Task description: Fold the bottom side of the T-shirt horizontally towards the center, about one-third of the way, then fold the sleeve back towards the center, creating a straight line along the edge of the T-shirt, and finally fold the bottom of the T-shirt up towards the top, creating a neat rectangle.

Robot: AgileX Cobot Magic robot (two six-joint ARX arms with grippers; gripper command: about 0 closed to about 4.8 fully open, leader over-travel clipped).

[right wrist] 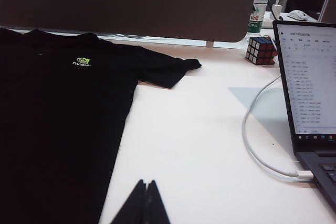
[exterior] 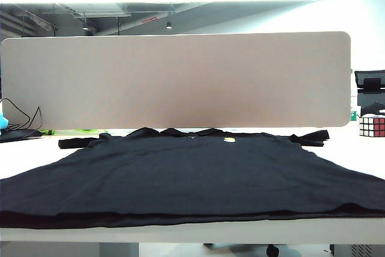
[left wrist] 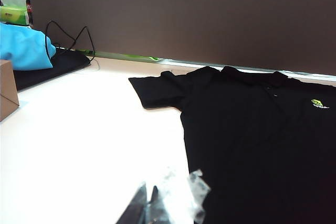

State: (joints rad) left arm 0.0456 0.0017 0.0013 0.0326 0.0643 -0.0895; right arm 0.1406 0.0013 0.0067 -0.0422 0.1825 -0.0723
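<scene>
The black T-shirt (exterior: 192,170) lies flat and spread on the white table, collar at the far side, small yellow chest mark (exterior: 229,141) showing. Its bottom hem (exterior: 180,216) runs along the table's near edge. One sleeve (left wrist: 155,90) reaches out on the left, the other sleeve (right wrist: 168,69) on the right. My left gripper (left wrist: 148,190) is shut and empty over bare table beside the shirt's left side. My right gripper (right wrist: 146,183) is shut and empty over bare table beside the shirt's right side. Neither gripper shows in the exterior view.
A tall beige partition (exterior: 174,79) stands behind the shirt. Right of the shirt are a Rubik's cube (right wrist: 261,50), a water bottle (right wrist: 257,6), an open laptop (right wrist: 310,103) and its white cable (right wrist: 257,140). Left are blue cloth (left wrist: 23,45), black cables (left wrist: 68,38) and a cardboard box (left wrist: 8,87).
</scene>
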